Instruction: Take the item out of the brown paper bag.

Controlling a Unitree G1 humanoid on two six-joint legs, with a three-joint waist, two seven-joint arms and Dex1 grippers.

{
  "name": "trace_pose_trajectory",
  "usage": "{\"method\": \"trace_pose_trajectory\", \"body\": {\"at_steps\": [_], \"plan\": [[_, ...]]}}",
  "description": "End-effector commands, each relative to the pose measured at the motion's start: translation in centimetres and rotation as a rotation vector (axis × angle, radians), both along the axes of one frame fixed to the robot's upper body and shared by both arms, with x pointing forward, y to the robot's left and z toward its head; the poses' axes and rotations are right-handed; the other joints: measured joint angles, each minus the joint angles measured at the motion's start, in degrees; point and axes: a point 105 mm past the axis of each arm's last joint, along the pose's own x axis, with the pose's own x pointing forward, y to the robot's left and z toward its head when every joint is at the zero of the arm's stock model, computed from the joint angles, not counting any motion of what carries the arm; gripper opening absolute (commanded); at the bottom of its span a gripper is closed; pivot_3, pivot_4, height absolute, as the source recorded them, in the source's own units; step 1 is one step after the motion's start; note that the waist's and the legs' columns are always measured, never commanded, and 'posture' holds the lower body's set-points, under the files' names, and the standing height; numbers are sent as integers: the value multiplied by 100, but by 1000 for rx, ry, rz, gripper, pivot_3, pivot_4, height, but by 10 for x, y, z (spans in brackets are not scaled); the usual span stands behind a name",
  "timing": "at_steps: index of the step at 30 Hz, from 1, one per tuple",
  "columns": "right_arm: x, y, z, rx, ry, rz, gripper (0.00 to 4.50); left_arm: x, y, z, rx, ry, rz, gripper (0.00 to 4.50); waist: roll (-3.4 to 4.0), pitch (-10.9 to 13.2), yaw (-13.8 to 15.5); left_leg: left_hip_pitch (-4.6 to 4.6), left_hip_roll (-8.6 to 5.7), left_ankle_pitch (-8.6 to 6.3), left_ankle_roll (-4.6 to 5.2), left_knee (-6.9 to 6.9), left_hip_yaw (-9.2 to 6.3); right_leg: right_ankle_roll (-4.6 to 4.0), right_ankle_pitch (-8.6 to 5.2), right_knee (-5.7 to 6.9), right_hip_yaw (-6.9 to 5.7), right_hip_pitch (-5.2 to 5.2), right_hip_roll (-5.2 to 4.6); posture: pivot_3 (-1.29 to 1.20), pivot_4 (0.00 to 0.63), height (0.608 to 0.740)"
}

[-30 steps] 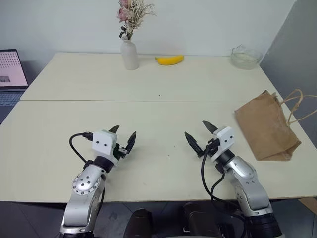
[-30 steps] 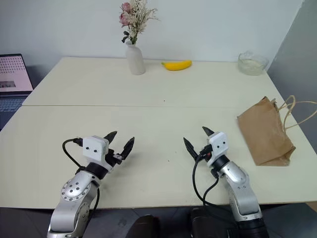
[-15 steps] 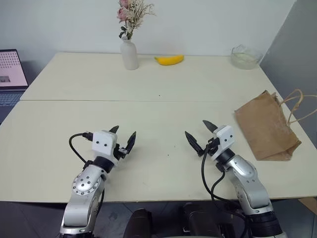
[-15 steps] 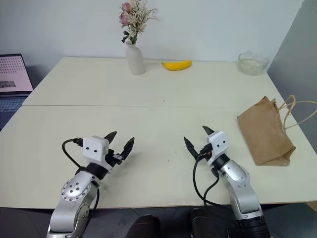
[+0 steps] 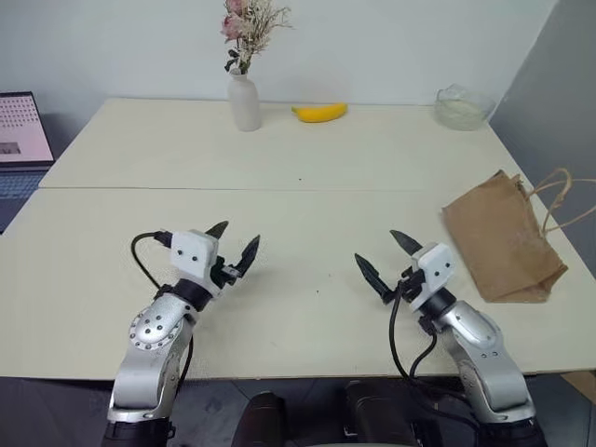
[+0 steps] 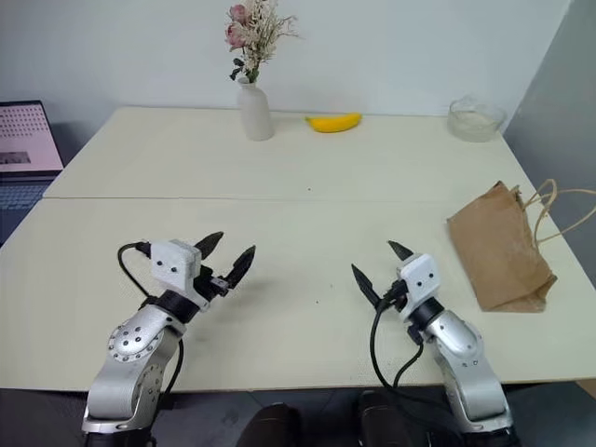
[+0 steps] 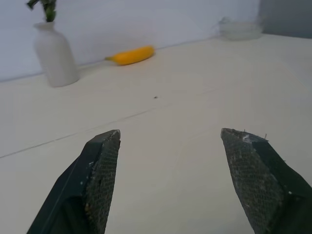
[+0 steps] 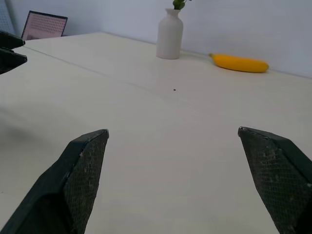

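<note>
Two thin tan cord handles loop off the brown kraft bag, which lies flat and creased at the right edge of the smooth cream table. Nothing of its contents can be seen. Both grippers hover over the near tabletop, well apart from it: left gripper and right gripper spread their pointed black fingers, empty. Along the far edge stand a matte white vase, a curved yellow banana and a clear glass bowl.
</note>
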Motion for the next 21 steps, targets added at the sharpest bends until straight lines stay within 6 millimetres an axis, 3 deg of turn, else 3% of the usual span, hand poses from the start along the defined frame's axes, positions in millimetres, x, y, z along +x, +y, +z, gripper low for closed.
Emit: {"method": "trace_pose_trajectory", "body": {"at_steps": [1, 5, 11, 21], "plan": [[-13, -23, 27, -2, -84, -101, 4500, -7, -32, 21, -14, -47, -228, 3461, 0, 0, 15, -2, -2, 0, 0, 0, -1, 0, 0, -1, -1, 0, 0, 0, 150, 740], [-36, -60, 34, -10, -75, -262, 4500, -13, -65, 36, 16, -52, -485, 3461, 0, -1, 28, -2, -4, 0, 0, 0, -3, 1, 0, -1, -2, 0, 1, 0, 150, 740], [-56, -101, 43, 11, -54, -456, 4500, -15, -89, 55, 26, -77, -671, 3461, 7, -5, -30, 7, -2, 0, 0, 1, 3, 2, 0, 4, 5, 4, 3, 0, 150, 740], [-42, -158, 53, 144, 82, -704, 4500, -37, -102, 54, 113, -67, -913, 3461, 11, -7, -24, 9, -5, 1, 0, 1, 2, 0, -1, 6, 7, 5, 6, 0, 150, 740]]}}
